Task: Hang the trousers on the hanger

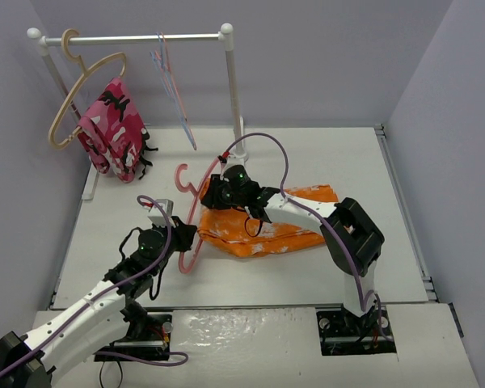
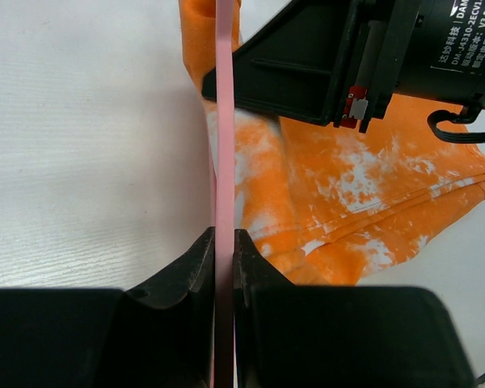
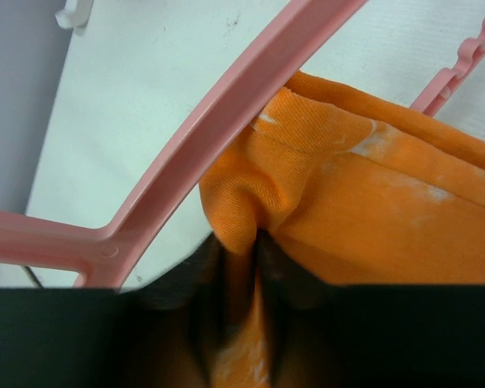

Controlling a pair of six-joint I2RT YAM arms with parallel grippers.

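Note:
The orange trousers (image 1: pixel 287 230) with white blotches lie folded on the table, right of centre. The salmon-pink hanger (image 1: pixel 196 212) stands on edge at their left end, its hook (image 1: pixel 182 174) pointing toward the rack. My left gripper (image 1: pixel 186 239) is shut on the hanger's lower part; in the left wrist view the pink bar (image 2: pixel 225 121) runs straight up from between the fingers (image 2: pixel 196 263). My right gripper (image 1: pixel 213 194) reaches over the trousers' left end. In the right wrist view a bunched fold of the trousers (image 3: pixel 250 206) is pinched in the gripper (image 3: pixel 242 255), right beside the hanger's arm (image 3: pixel 226 105).
A white clothes rack (image 1: pixel 145 37) stands at the back. It carries a beige hanger (image 1: pixel 81 89) with a pink-and-red patterned garment (image 1: pixel 113 129) and blue and pink plastic hangers (image 1: pixel 171 81). The rack's post (image 1: pixel 234 97) rises just behind the right gripper. Grey walls close in both sides.

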